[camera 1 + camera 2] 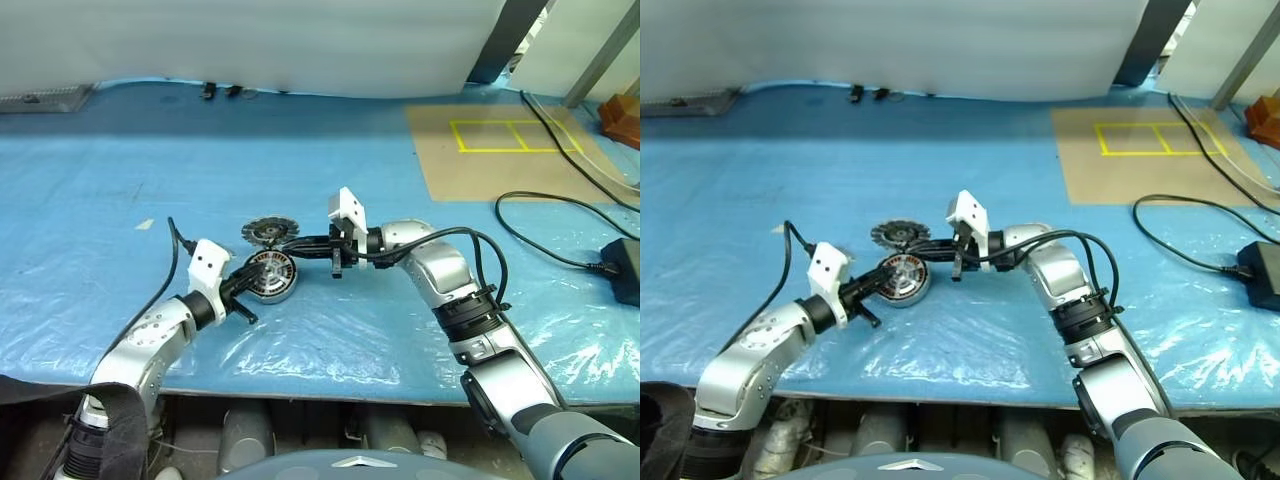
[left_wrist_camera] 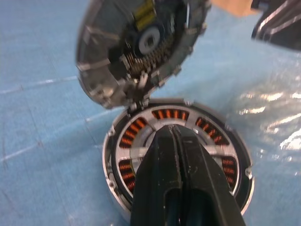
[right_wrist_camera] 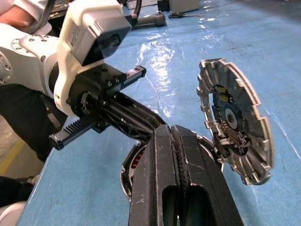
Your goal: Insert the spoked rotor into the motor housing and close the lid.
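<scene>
**Q:** What does the head camera show?

**Me:** Nearest is my left gripper, fingers pressed together, hovering over the middle of the motor housing on the blue table sheet. My right gripper reaches in from the other side, jaws together too, holding nothing. Just behind the housing stands the lid, tipped up.

**Q:** And your left wrist?

**Me:** My 2 fingers lie shut over the housing's centre. Silver spokes cross the copper windings, so I judge the spoked rotor is already seated. The lid rises open from the housing's far rim.

**Q:** Right wrist?

**Me:** Shut fingers again, with the lid standing on edge beside them and my left gripper opposite.

**Q:** So what's left?

**Me:** Step 1 looks done; I think only folding the lid down remains.
</scene>
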Controlling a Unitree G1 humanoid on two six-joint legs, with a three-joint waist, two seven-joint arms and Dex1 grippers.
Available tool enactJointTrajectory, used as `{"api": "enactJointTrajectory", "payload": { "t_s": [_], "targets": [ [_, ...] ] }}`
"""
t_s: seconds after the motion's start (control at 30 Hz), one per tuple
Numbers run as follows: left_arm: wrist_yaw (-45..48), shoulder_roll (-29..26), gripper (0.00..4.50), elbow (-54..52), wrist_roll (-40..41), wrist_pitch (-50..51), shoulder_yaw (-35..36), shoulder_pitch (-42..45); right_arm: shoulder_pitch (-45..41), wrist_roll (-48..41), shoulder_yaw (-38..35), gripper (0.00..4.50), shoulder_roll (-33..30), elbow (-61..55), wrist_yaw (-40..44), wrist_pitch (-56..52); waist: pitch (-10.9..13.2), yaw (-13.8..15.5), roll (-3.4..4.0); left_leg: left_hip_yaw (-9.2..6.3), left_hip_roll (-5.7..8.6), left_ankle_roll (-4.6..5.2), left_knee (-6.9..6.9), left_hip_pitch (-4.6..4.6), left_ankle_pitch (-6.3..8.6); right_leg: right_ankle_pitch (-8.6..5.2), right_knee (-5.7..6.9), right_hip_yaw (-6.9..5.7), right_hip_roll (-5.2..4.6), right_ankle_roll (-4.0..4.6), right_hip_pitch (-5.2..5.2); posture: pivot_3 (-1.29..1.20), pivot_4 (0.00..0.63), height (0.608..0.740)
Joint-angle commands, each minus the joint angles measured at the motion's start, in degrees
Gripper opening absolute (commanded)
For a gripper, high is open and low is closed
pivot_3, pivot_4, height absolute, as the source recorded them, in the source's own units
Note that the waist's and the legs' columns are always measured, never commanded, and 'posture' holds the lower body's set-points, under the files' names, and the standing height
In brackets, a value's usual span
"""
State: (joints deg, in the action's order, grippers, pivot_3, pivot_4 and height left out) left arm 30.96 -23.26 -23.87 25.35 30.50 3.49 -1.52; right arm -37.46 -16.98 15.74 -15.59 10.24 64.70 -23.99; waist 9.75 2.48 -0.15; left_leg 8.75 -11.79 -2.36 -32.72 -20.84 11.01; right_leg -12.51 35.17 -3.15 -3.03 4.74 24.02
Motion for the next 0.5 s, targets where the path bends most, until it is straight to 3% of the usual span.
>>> {"api": "enactJointTrajectory", "payload": {
  "t_s": [0.03,0.23,0.5],
  "targets": [
    [2.54,-0.26,0.04,-3.42,3.48,-2.96,3.17,-1.33,-1.54,0.01,-1.21,0.0,-0.4,-0.45,-0.93,0.24,0.0,0.0,0.0,0.0,0.0,-0.03,0.02,-0.02,-0.02,0.0,-0.01,0.0,0.0,0.0,0.02,0.0,0.15,0.74],
    [3.71,-1.12,0.04,-4.74,5.36,-5.2,7.12,-4.7,-1.71,2.48,-0.82,0.0,-3.22,2.29,-0.44,2.54,0.0,0.04,-0.01,0.01,0.0,-0.01,0.0,-0.04,-0.01,0.0,-0.02,-0.01,0.01,0.0,0.04,0.0,0.15,0.74],
    [8.64,-3.86,0.04,-7.29,6.64,-10.01,11.66,-15.2,-5.15,8.65,1.16,0.0,-4.99,12.28,2.27,14.81,0.01,-0.16,-0.01,0.03,-0.03,0.13,0.06,-0.04,0.09,-0.01,-0.05,-0.03,0.03,0.0,0.08,0.0,0.15,0.74]
  ]
}}
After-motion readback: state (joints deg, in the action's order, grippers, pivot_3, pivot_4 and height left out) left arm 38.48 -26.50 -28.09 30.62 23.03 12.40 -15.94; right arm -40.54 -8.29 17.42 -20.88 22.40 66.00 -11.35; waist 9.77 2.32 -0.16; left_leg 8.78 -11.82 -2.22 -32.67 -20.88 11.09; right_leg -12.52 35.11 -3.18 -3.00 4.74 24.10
